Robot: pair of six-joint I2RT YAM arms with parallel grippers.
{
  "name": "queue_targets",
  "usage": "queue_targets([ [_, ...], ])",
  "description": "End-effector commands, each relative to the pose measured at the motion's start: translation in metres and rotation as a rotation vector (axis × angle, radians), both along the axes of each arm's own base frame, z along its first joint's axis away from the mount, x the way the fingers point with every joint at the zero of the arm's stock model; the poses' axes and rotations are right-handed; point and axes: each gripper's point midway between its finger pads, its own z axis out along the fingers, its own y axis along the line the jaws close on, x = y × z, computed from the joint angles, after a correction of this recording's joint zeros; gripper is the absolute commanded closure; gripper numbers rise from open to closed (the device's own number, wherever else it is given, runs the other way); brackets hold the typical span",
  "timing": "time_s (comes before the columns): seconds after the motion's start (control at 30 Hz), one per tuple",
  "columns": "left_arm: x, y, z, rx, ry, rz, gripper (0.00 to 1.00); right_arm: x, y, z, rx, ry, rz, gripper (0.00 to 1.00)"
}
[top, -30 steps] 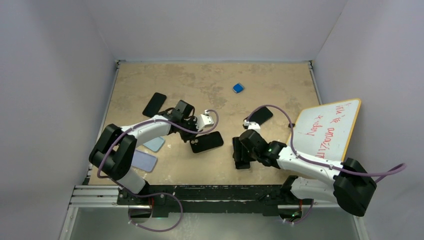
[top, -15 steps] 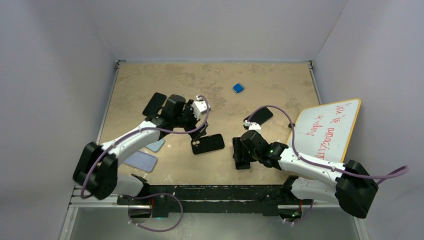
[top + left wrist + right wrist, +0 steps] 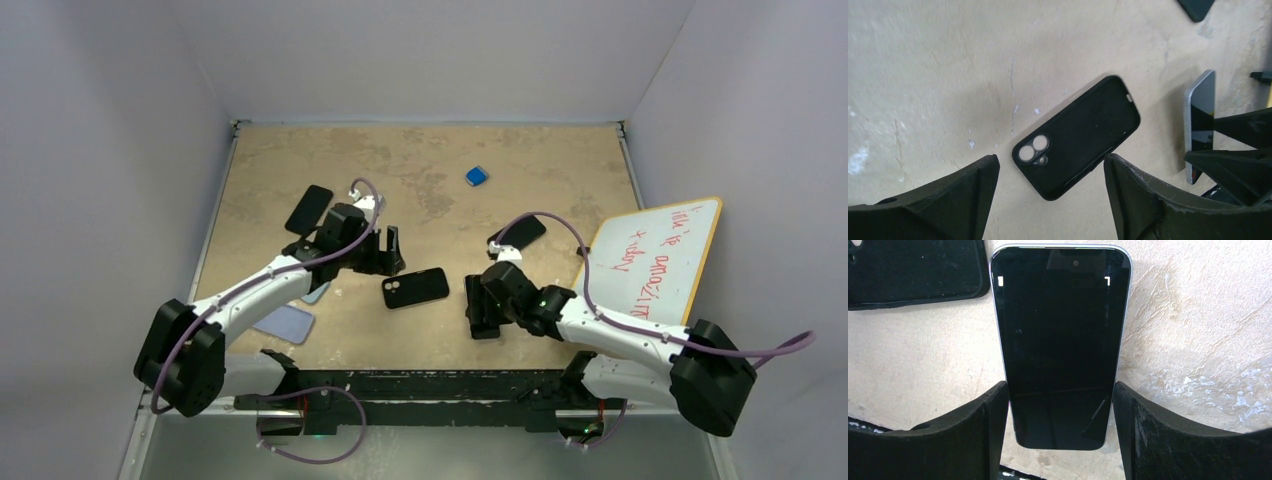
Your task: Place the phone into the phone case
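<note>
The black phone case (image 3: 415, 288) lies flat on the table, open side up, its camera cut-outs at its left end; the left wrist view shows it too (image 3: 1078, 135). My left gripper (image 3: 385, 252) hovers just behind and left of the case (image 3: 1050, 165), open, with nothing between its fingers. The phone (image 3: 483, 305), dark screen and silver rim, sits right of the case. My right gripper (image 3: 484, 318) is shut on the phone (image 3: 1060, 340), a finger against each long edge (image 3: 1060, 395). A corner of the case (image 3: 913, 270) shows beside it.
Another dark phone or case (image 3: 309, 208) lies at the far left and one more (image 3: 520, 232) behind the right gripper. Two pale blue cases (image 3: 285, 322) lie by the left arm. A small blue object (image 3: 477, 176) sits farther back. A whiteboard (image 3: 655, 260) leans at the right.
My left gripper has opened from shut and risen a little, still close to the case, which stays lying on the table. The right arm and the phone have not moved.
</note>
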Motion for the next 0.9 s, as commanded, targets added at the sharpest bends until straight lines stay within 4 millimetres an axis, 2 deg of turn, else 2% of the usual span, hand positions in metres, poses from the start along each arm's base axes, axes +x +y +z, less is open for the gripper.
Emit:
queue_targets([
  [0.0, -0.008, 0.002, -0.026, -0.033, 0.135, 0.110, 0.23, 0.013, 0.013, 0.012, 0.037, -0.038, 0.001, 0.35],
  [0.2, -0.015, 0.007, -0.053, -0.001, 0.206, 0.152, 0.39, 0.013, 0.013, 0.011, 0.039, -0.040, -0.001, 0.35],
  [0.4, -0.026, 0.003, -0.067, -0.025, 0.247, 0.154, 0.51, 0.013, 0.012, 0.014, 0.046, -0.047, -0.012, 0.35],
  [0.5, -0.034, 0.000, -0.079, -0.025, 0.286, 0.126, 0.65, 0.015, 0.010, 0.016, 0.040, -0.056, -0.016, 0.35],
  [0.57, -0.038, -0.001, -0.085, -0.013, 0.306, 0.102, 0.70, 0.015, 0.007, 0.018, 0.031, -0.063, -0.021, 0.35],
  [0.67, -0.037, -0.003, -0.085, 0.013, 0.286, 0.056, 0.77, 0.014, 0.004, 0.020, 0.032, -0.073, -0.023, 0.35],
  [0.87, -0.026, -0.006, -0.090, 0.098, 0.247, -0.074, 0.99, 0.010, 0.013, 0.029, 0.086, -0.091, 0.044, 0.34],
])
